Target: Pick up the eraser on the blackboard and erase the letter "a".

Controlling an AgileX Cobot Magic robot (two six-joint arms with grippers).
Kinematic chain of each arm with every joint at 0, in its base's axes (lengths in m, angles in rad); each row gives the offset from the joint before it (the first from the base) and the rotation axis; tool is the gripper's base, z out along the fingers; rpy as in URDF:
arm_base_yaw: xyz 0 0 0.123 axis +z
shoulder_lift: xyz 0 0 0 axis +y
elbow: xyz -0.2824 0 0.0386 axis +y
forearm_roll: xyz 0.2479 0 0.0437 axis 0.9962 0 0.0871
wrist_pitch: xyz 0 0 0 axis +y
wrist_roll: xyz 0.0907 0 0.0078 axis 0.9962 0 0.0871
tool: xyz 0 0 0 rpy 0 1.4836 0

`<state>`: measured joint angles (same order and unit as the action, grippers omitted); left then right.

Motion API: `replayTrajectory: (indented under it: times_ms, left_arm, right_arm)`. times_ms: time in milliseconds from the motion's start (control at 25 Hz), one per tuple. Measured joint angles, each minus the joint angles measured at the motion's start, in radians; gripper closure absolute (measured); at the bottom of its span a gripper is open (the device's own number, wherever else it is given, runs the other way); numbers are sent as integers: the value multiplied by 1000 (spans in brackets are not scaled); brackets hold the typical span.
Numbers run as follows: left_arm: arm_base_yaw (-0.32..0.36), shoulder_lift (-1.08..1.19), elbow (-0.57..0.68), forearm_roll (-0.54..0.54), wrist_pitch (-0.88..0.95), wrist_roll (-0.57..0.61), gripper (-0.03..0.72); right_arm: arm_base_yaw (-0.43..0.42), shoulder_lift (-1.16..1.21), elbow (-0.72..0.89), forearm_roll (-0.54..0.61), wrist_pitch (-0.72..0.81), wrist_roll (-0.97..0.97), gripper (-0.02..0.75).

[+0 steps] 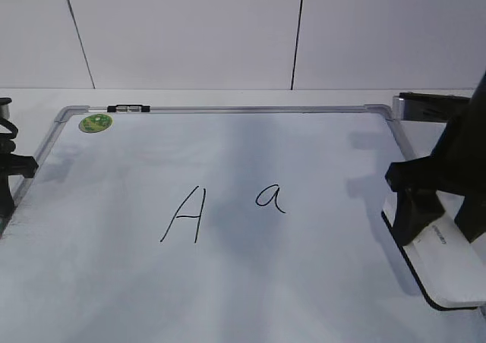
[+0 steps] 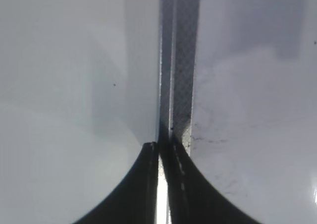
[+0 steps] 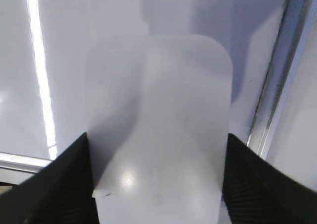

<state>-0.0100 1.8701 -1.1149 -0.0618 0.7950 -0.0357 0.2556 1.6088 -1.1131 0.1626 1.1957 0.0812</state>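
The eraser is a white block with a black underside, at the right edge of the blackboard. My right gripper straddles it, one finger against each long side, shut on it. In the right wrist view the eraser fills the space between the fingers, over the board. The letter "a" is written mid-board, left of the eraser, beside a capital "A". My left gripper is shut and empty over the board's left frame, fingertips together.
A round green sticker and a black clip sit at the board's top left. The grey frame runs just right of the eraser. My dark right arm is near the top right corner. A white wall stands behind.
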Motion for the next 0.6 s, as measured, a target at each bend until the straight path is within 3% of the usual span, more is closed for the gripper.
replayTrajectory:
  times_ms: [280, 600]
  left_arm:
    - [0, 0, 0, 0, 1, 1, 674]
    - [0, 0, 0, 0, 1, 1, 674]
  right_arm:
    - [48, 164, -202, -14, 14, -4, 178]
    - [157, 318, -459, -131, 18, 33, 178]
